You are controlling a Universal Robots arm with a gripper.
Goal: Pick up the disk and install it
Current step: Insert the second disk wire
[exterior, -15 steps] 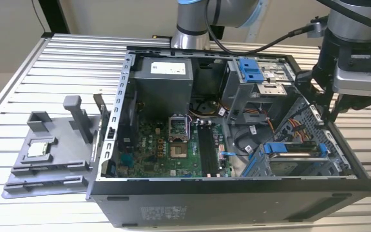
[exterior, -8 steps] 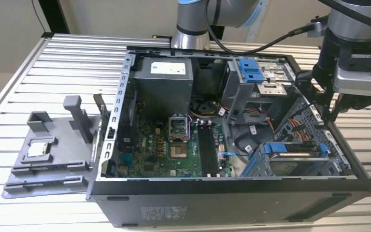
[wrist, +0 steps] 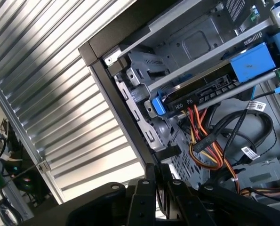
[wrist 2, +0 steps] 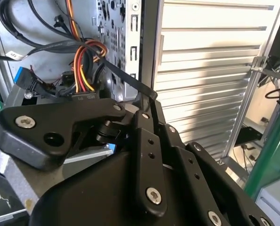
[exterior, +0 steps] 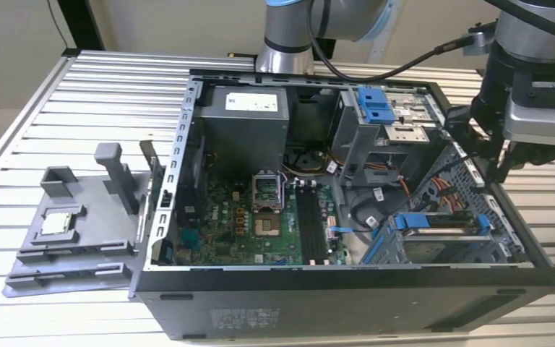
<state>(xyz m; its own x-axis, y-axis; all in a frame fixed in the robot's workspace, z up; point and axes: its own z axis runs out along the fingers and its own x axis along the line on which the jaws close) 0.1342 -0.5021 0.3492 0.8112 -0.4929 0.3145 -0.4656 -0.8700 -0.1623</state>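
The power supply (exterior: pixel 243 137) carries a white printed label (exterior: pixel 254 103); its text is not legible. The arm (exterior: pixel 538 43) stands vertical at the exterior view's right, with the claw (exterior: pixel 488 153) at the side wall of the open computer case (exterior: pixel 355 289). The claw is closed. The blue-framed disk (exterior: pixel 441 223) sits in the lower drive cage (exterior: pixel 422 249), with power cables (wrist: pixel 198 125) just beside it in the first wrist view. The case rests on the ribbed counter (exterior: pixel 66 94).

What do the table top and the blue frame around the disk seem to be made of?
Table top: probably bare aluminium, ribbed slats with a dull silver sheen. Blue frame: likely plastic, uniform matte colour with a moulded shape.
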